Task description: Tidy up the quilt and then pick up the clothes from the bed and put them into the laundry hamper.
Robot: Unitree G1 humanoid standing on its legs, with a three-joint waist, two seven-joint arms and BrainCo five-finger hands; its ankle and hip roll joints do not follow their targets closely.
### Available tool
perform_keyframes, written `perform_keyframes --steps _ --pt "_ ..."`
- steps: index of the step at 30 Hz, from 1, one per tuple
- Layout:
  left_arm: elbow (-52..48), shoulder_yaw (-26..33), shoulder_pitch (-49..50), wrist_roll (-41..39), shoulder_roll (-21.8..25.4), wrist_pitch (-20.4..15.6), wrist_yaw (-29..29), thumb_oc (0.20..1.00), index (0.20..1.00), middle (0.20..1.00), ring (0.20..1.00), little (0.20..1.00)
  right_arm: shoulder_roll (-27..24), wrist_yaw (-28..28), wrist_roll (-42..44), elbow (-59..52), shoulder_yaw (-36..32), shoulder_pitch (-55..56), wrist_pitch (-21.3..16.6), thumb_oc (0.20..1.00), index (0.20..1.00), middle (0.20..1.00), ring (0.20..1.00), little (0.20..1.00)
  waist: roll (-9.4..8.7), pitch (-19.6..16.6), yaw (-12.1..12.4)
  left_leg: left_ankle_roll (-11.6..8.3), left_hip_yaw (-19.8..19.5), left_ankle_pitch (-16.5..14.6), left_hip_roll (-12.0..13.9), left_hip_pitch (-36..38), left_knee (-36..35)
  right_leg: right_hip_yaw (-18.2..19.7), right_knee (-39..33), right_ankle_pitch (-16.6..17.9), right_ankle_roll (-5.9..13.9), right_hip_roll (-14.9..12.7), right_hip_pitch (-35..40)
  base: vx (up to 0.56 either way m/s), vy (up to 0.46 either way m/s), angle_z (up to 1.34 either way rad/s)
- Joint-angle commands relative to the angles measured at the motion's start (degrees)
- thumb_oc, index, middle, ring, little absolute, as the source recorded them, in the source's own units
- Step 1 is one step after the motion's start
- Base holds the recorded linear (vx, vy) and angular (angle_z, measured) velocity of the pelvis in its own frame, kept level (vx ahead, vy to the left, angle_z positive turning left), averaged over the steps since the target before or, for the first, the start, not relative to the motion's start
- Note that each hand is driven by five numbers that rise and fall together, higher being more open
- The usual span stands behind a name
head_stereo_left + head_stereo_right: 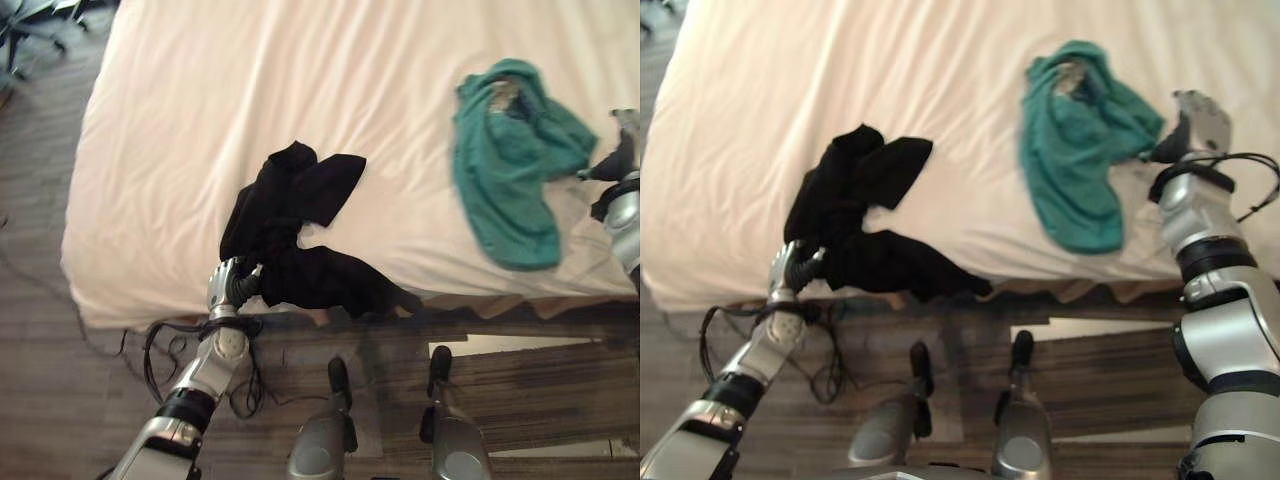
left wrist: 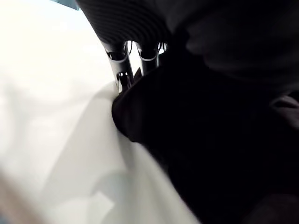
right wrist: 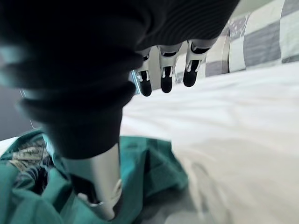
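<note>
A black garment [image 1: 295, 215] lies crumpled on the white quilt [image 1: 190, 110] near the bed's front edge, one part trailing over the edge. My left hand [image 1: 230, 283] is at that edge, its fingers [image 2: 122, 74] curled into the black cloth. A green garment [image 1: 1080, 140] lies bunched on the quilt to the right. My right hand [image 1: 1200, 122] hovers at its right side with fingers [image 3: 166, 77] straight and held above the quilt. Its thumb [image 3: 100, 186] points down against the green cloth [image 3: 154, 163].
The bed's front edge [image 1: 330, 310] runs across the view, with dark wooden floor [image 1: 60, 400] below it. An office chair [image 1: 30, 30] stands on the floor at the far left. A checked pillow [image 3: 261, 42] lies further up the bed.
</note>
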Motion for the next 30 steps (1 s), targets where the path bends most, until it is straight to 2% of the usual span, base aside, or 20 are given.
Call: perform_keyframes --steps 1,2,3,4,7,10,11,13,14,15,16,17,18,19,21,24,25,26,28,30 --pt "4.9 0.8 16.2 -9.0 3.2 4.6 -2.3 0.200 0.200 0.200 0.200 0.200 -2.0 2.2 3.2 7.8 1.4 -4.1 -0.5 1.000 1.000 1.000 1.000 1.000 -2.85 2.4 5.1 -5.62 -2.3 0.0 0.9 -6.5 2.8 0.4 12.2 -11.0 5.47 -7.0 -6.4 -0.04 -0.050 0.40" --pt "4.9 0.8 16.2 -9.0 3.2 4.6 -2.3 0.200 0.200 0.200 0.200 0.200 -2.0 2.2 3.2 7.8 1.4 -4.1 -0.5 1.000 1.000 1.000 1.000 1.000 -2.85 2.4 5.1 -5.62 -2.4 0.0 0.9 -6.5 2.8 0.4 12.2 -11.0 5.46 -7.1 -6.4 -0.01 -0.031 0.29" --pt "3.0 0.9 16.8 -10.3 2.7 4.2 -2.6 0.200 0.200 0.200 0.200 0.200 -1.8 3.1 3.3 9.3 1.1 -3.3 -0.5 0.442 0.442 0.442 0.442 0.442 -2.61 2.4 5.6 -5.58 -2.7 0.0 0.8 -6.8 2.9 0.0 12.4 -11.3 5.46 -7.1 -6.4 0.00 -0.034 0.28" --pt "1.3 0.8 17.2 -11.2 2.2 3.8 -3.1 0.200 0.200 0.200 0.200 0.200 -1.2 3.6 3.6 10.6 0.7 -2.3 -0.5 0.200 0.200 0.200 0.200 0.200 -2.54 2.3 5.9 -5.57 -3.0 0.0 0.6 -6.9 3.0 -0.6 12.4 -11.4 5.48 -7.2 -6.1 0.02 -0.047 0.34" --pt "-3.1 -0.4 17.2 -12.5 1.1 3.0 -4.6 0.200 0.200 0.200 0.200 0.200 1.0 5.2 3.2 10.4 -0.4 2.2 -0.8 0.200 0.200 0.200 0.200 0.200 -2.71 1.7 6.4 -5.41 -4.0 -0.3 0.4 -6.5 3.2 -1.7 11.8 -11.9 5.53 -7.3 -4.2 0.02 -0.007 0.49" --pt "-7.2 -1.6 16.5 -12.3 0.3 2.8 -7.0 0.200 0.200 0.200 0.200 0.200 5.9 4.5 5.3 4.2 -5.4 13.6 -1.4 0.200 0.200 0.200 0.200 0.200 -3.82 0.2 6.0 -4.95 -4.4 -1.4 -0.1 -5.1 3.1 -2.5 10.4 -11.8 5.66 -7.5 -1.4 0.06 0.047 0.35" --pt "-7.9 -1.5 16.0 -11.3 0.0 3.3 -8.7 0.200 0.200 0.200 0.200 0.200 9.8 4.0 8.0 -4.8 -10.4 24.3 -2.3 0.200 0.200 0.200 0.200 0.200 -5.19 -1.1 5.1 -4.56 -4.5 -2.4 -0.4 -3.9 3.0 -3.0 9.3 -11.7 5.83 -7.5 0.6 0.09 0.038 0.12" --pt "-7.2 -1.3 15.7 -10.9 0.1 3.7 -9.1 0.200 0.200 0.200 0.200 0.200 11.2 4.1 9.4 -9.5 -13.5 29.7 -2.7 0.200 0.200 0.200 0.200 0.200 -5.99 -1.9 4.6 -4.39 -4.5 -2.9 -0.6 -3.1 2.9 -3.3 8.7 -11.5 5.93 -7.4 1.6 0.09 0.057 0.09" --pt "-6.0 0.2 15.6 -10.2 0.2 4.5 -10.2 0.200 0.200 0.200 0.200 0.200 14.5 5.2 13.0 -17.4 -18.7 39.6 -4.1 0.200 0.200 0.200 0.200 0.200 -7.72 -3.4 3.1 -3.91 -4.3 -3.9 -1.0 -1.2 2.6 -3.7 7.6 -11.2 6.16 -7.3 3.8 0.09 0.065 0.00" --pt "-6.0 0.1 15.6 -10.2 0.3 4.5 -10.2 0.200 0.200 0.200 0.200 0.200 14.5 5.2 12.9 -17.6 -18.9 39.9 -4.0 0.200 0.200 0.200 0.200 0.200 -7.78 -3.5 3.1 -3.84 -4.4 -3.8 -1.1 -1.4 2.6 -3.8 7.4 -11.0 6.17 -7.4 3.7 0.13 0.098 0.00" --pt "-5.3 1.7 16.1 -9.8 -0.1 5.5 -10.7 0.200 0.200 0.200 0.200 0.200 19.0 7.0 17.5 -25.0 -23.2 49.1 -5.5 0.200 0.200 0.200 0.200 0.200 -9.49 -5.0 1.4 -3.22 -3.8 -4.9 -1.4 0.9 2.3 -3.5 6.8 -10.8 6.43 -7.3 5.7 0.06 0.065 0.02" --pt "-5.3 1.7 16.2 -9.8 0.0 5.5 -10.7 0.200 0.200 0.200 0.200 0.200 19.0 7.0 17.5 -25.2 -23.3 49.2 -5.4 0.200 0.200 0.200 0.200 0.200 -9.57 -5.1 1.5 -3.16 -3.8 -4.8 -1.5 0.7 2.3 -3.5 6.7 -10.6 6.44 -7.4 5.7 0.13 0.156 -0.02" --pt "-3.6 3.1 17.1 -9.4 -0.8 6.2 -10.8 0.200 0.200 0.200 0.200 0.200 23.4 9.8 23.4 -29.9 -26.9 56.6 -7.3 0.200 0.200 0.200 0.200 0.200 -10.90 -6.8 -0.3 -2.59 -2.8 -5.6 -1.8 3.3 1.7 -2.7 6.4 -10.3 6.92 -7.3 7.0 0.06 0.102 -0.15" --pt "-3.6 3.1 17.2 -9.4 -0.8 6.2 -10.8 0.200 0.200 0.200 0.200 0.200 23.5 9.8 23.4 -30.0 -27.0 56.7 -7.2 0.200 0.200 0.200 0.200 0.200 -10.99 -6.9 -0.3 -2.52 -2.8 -5.4 -1.9 3.1 1.7 -2.6 6.2 -10.1 6.93 -7.3 6.8 0.09 0.185 -0.23" --pt "-1.5 5.0 18.4 -9.9 -1.9 7.3 -11.3 0.200 0.200 0.200 0.200 0.200 28.1 13.5 30.5 -31.7 -29.2 62.9 -8.4 0.200 0.200 0.200 0.200 0.200 -11.88 -9.0 -2.2 -2.15 -1.2 -5.8 -2.0 6.5 0.3 -0.2 6.7 -9.2 7.60 -6.9 7.4 0.04 0.131 -0.39" --pt "-0.6 5.7 18.6 -10.4 -2.3 7.7 -11.7 0.200 0.200 0.200 0.200 0.200 30.3 16.2 33.3 -31.9 -30.0 66.1 -8.3 0.200 0.200 0.200 0.200 0.200 -12.06 -9.9 -3.1 -2.10 -0.7 -5.8 -2.0 7.3 -0.2 1.5 7.4 -9.8 7.51 -6.5 7.6 0.04 0.057 -0.47" --pt "0.8 6.2 18.3 -11.0 -2.7 7.7 -11.5 0.200 0.200 0.200 0.200 0.200 32.1 18.0 35.4 -31.7 -29.3 68.4 -8.2 0.200 0.200 0.200 0.200 0.200 -12.11 -10.4 -4.8 -2.03 -1.1 -5.7 -2.0 7.5 -0.2 6.3 9.1 -10.1 7.45 -4.7 7.1 0.00 -0.001 -0.27" --pt "0.8 6.2 18.3 -11.0 -2.7 7.7 -11.5 0.200 0.200 0.200 0.200 0.200 32.1 18.0 35.4 -31.7 -29.3 68.4 -8.2 0.200 0.200 0.200 0.200 0.200 -12.11 -10.4 -4.8 -2.03 -1.1 -5.7 -2.0 7.5 -0.2 6.4 9.1 -10.1 7.45 -4.7 7.1 0.01 -0.011 -0.11" --pt "2.0 6.1 17.3 -12.0 -2.9 7.4 -11.3 0.200 0.200 0.200 0.200 0.200 33.4 18.9 36.1 -30.8 -27.1 69.2 -8.6 0.200 0.200 0.200 0.200 0.200 -11.61 -10.8 -6.1 -1.93 -2.2 -5.4 -2.1 7.2 -0.2 14.6 10.0 -12.9 6.78 -0.3 6.4 0.01 -0.005 0.05" --pt "3.5 5.0 16.4 -11.9 -3.9 7.1 -11.1 0.200 0.200 0.200 0.200 0.200 33.6 20.1 32.1 -29.3 -21.8 68.6 -8.1 0.200 0.200 0.200 0.200 0.200 -10.86 -11.2 -5.3 -1.84 -5.2 -4.7 -2.6 7.3 -0.2 16.9 9.5 -15.4 4.55 1.6 8.1 0.04 -0.076 0.31"
